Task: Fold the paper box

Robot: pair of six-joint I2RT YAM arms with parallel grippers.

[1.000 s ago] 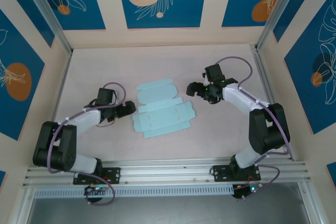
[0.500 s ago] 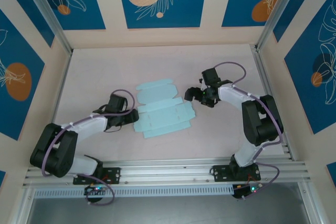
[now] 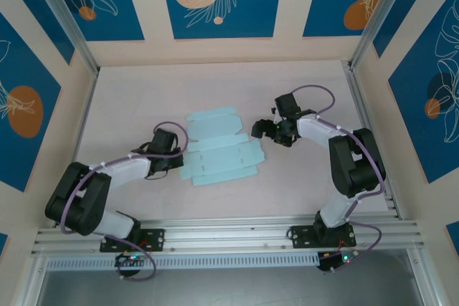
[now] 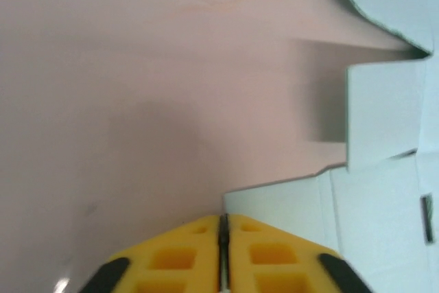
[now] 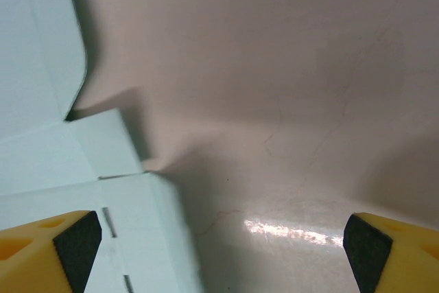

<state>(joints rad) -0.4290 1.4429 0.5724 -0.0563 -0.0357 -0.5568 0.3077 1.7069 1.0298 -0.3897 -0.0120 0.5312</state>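
The left hand (image 3: 178,156), closed, touches the flat paper box (image 3: 219,150)'s left edge; the right hand (image 3: 259,131) is spread open over its right edge.

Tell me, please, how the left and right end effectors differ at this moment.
The left end effector is shut tight; the right end effector is wide open. The left one sits at the left edge of the paper box, the right one at its right edge. Both are low beside the flat, unfolded sheet.
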